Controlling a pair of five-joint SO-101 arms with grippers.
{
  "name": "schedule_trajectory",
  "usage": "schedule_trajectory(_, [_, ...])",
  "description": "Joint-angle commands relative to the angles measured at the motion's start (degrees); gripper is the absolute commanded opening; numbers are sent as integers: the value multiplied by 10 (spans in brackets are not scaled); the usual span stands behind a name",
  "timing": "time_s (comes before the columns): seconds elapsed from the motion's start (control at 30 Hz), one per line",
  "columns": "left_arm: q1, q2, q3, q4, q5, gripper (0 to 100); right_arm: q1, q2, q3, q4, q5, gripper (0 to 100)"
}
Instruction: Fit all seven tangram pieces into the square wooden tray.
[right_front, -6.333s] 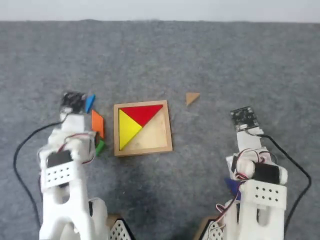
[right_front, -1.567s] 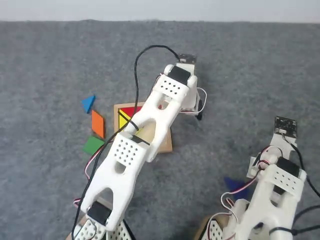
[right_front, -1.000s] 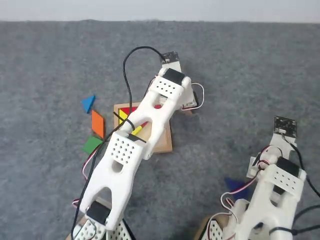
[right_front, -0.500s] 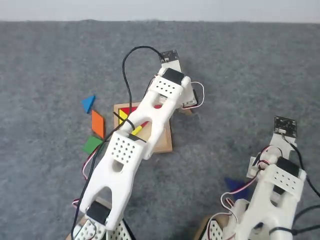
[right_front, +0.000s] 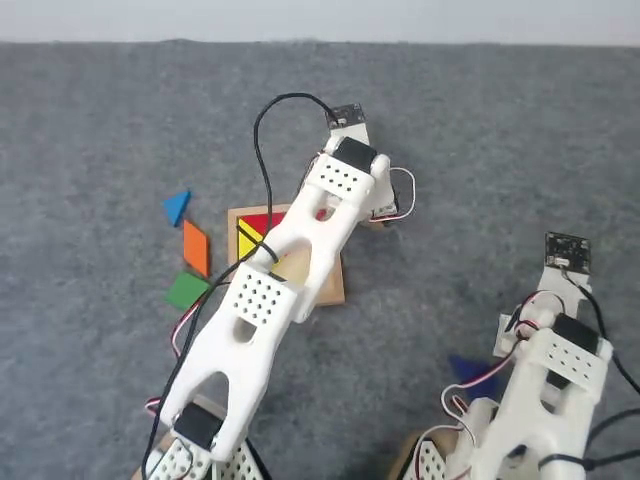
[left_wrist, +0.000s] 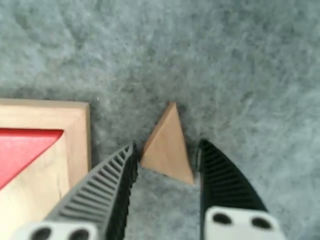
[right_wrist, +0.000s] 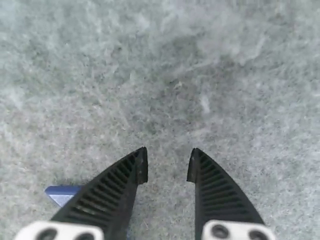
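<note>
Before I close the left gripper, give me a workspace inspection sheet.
Surface: grey carpet.
Job's things: wooden tray holds red triangle, yellow triangle; plain wooden triangle beside it; blue triangle, orange parallelogram, green square on its other side; dark blue piece near right arm.
Clutter: nothing seen.
Grippers: left gripper open, straddling the plain wooden triangle; right gripper open over bare carpet.
Cables: black cable loops over left arm; another trails beside right arm.
Surroundings: pale wall beyond the carpet.
</note>
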Motion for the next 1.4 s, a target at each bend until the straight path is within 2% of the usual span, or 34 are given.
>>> schedule_trajectory(0.0, [-1, -5, -29, 4, 6, 164, -5, -2, -17, -7, 11, 133])
schedule_trajectory(0.13, [0, -5, -30, 4, 4, 136, -5, -2, -17, -7, 11, 133])
schedule_trajectory(0.63, [4, -5, -30, 13, -9, 133, -5, -1, -17, -8, 11, 133])
schedule_trajectory(0.8, [4, -5, -30, 27, -11, 133, -5, 0, -17, -8, 11, 133])
schedule_trajectory(1.07, [4, -11, -31, 59, -54, 133, -4, 0, -17, -8, 11, 133])
schedule_trajectory(1.37, [4, -11, -58, 83, -54, 112, -4, 1, -17, -9, 11, 133])
